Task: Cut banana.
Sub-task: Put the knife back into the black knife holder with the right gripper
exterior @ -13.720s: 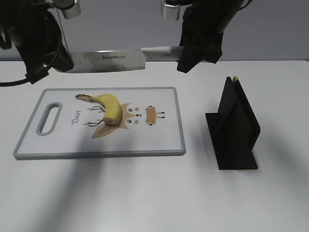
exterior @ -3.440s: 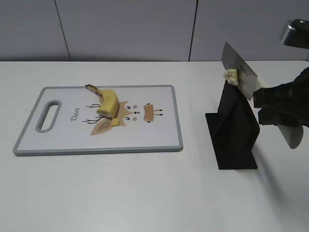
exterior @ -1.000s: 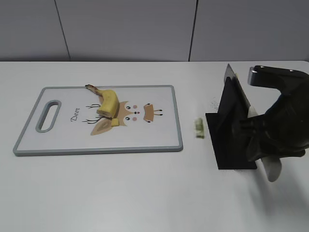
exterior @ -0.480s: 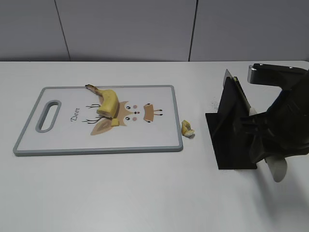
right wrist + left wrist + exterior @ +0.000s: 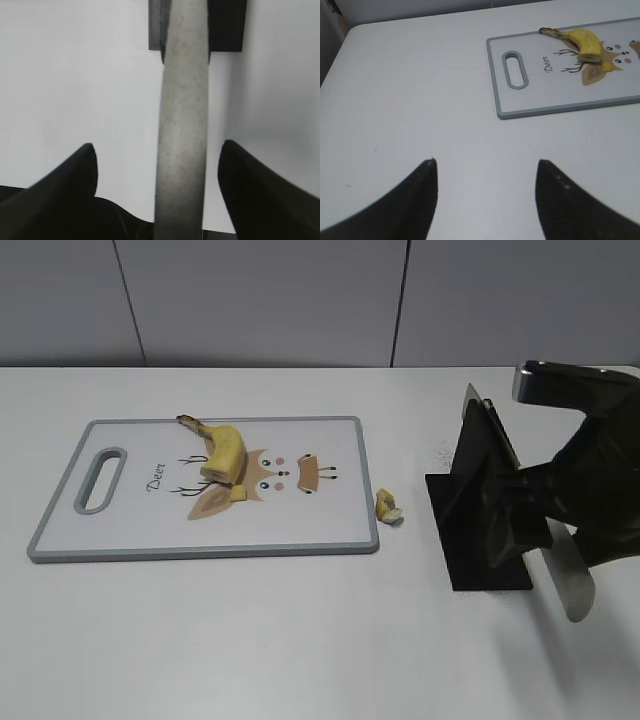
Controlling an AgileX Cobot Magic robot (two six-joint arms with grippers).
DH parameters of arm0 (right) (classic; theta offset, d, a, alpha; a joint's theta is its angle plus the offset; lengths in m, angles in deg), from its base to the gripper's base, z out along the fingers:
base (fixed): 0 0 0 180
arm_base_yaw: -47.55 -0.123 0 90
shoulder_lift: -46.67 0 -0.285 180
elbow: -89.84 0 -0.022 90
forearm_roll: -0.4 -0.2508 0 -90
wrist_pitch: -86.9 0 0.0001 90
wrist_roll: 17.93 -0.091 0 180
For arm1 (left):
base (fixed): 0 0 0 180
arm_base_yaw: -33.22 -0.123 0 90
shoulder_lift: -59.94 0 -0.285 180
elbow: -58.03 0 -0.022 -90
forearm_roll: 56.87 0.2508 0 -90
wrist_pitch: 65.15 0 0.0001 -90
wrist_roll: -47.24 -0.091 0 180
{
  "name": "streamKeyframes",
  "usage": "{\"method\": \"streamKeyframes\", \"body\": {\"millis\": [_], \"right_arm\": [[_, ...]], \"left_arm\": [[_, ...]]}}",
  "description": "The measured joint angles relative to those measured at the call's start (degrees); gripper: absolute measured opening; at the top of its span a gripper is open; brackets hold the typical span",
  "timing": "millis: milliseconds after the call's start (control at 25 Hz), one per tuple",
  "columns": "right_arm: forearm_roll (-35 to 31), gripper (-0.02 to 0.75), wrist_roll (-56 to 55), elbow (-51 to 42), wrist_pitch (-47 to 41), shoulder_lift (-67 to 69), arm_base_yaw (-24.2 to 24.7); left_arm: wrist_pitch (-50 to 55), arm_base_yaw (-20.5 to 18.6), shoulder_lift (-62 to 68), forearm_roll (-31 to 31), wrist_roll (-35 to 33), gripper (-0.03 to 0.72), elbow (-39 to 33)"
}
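Observation:
The banana (image 5: 225, 448), short, yellow and curved with a dark stem, lies on the deer-print cutting board (image 5: 330, 530); it also shows in the left wrist view (image 5: 585, 41). A small cut-off chunk (image 5: 240, 493) lies at its cut end. The knife (image 5: 568, 583) rests in the black holder (image 5: 480, 510), grey handle sticking out. My right gripper (image 5: 157, 145) is open, with the handle (image 5: 182, 125) between its fingers and gaps on both sides. My left gripper (image 5: 485, 162) is open and empty over bare table, left of the board (image 5: 560, 106).
A loose banana bit (image 5: 388, 507) lies on the white table between the board's right edge and the holder. A grey wall stands behind the table. The right arm (image 5: 590, 490) looms over the holder at the far right.
The knife went from above the board into the holder. A banana bit fell off it and landed by the board's right edge. My right gripper has let go of the handle.

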Motion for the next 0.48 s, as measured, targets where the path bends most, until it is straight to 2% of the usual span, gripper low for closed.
{"method": "streamKeyframes", "body": {"millis": [280,480], "right_arm": [[7.9,0.590,0.6,6.6,-0.1,-6.6,0.0],[8.7,0.590,8.1,10.3,-0.1,-13.2,0.0]], "left_arm": [[0.0,0.0,0.0,0.0,0.0,0.591,0.0],[0.0,0.0,0.0,0.0,0.0,0.591,0.0]]}}
